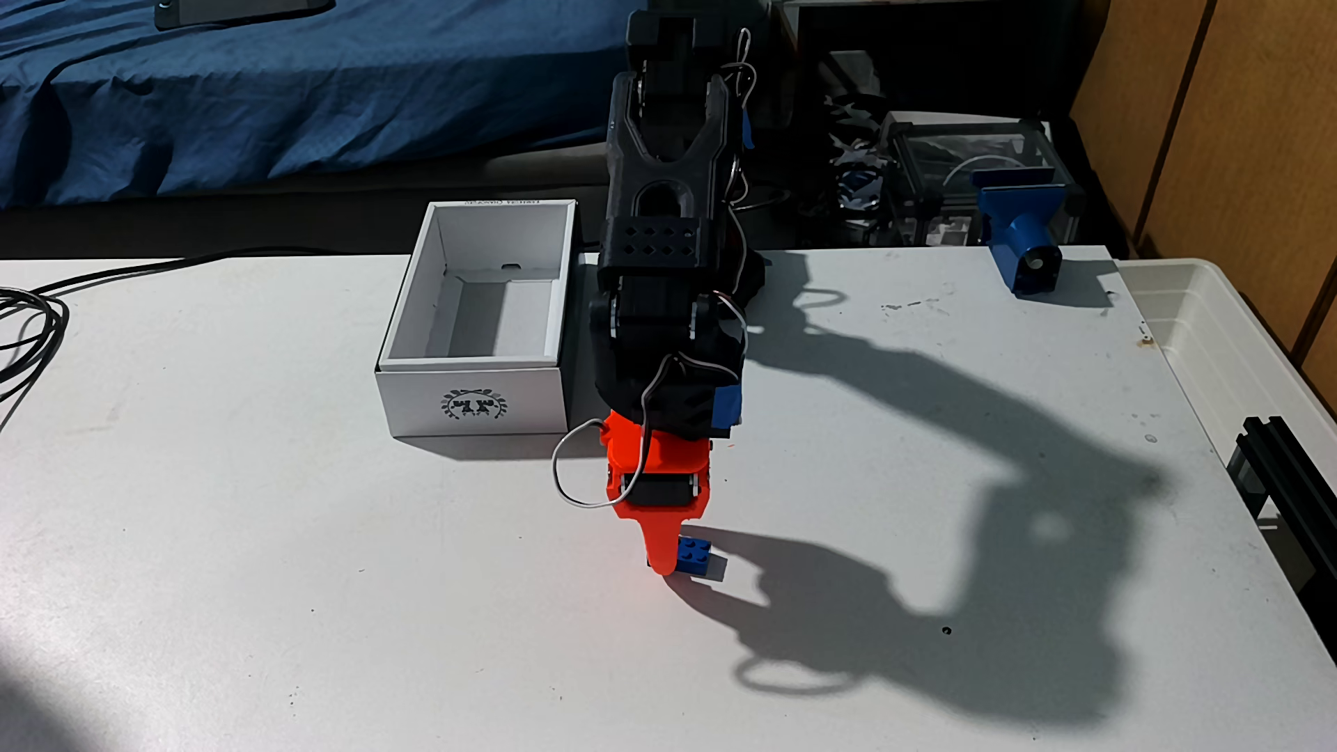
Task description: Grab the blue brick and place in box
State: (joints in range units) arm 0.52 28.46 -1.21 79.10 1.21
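Note:
The blue brick (697, 557) is on the white table (289, 578), studs up, near the front middle in the fixed view. My orange gripper (671, 565) points straight down at it from the black arm. One orange finger (660, 555) touches the brick's left side. The other finger is hidden, so the jaws' state does not show. The box (470, 405) is white and open-topped with a dark wreath emblem on its near short side. It stands behind and to the left of the gripper, and nothing shows inside it.
A larger blue clamp-like part (1024, 231) is at the table's back right. A translucent white tub (1230, 325) adjoins the right edge, with a black rail (1295, 470) in front of it. Black cables (29, 318) lie at the far left. The arm's shadow falls to the right.

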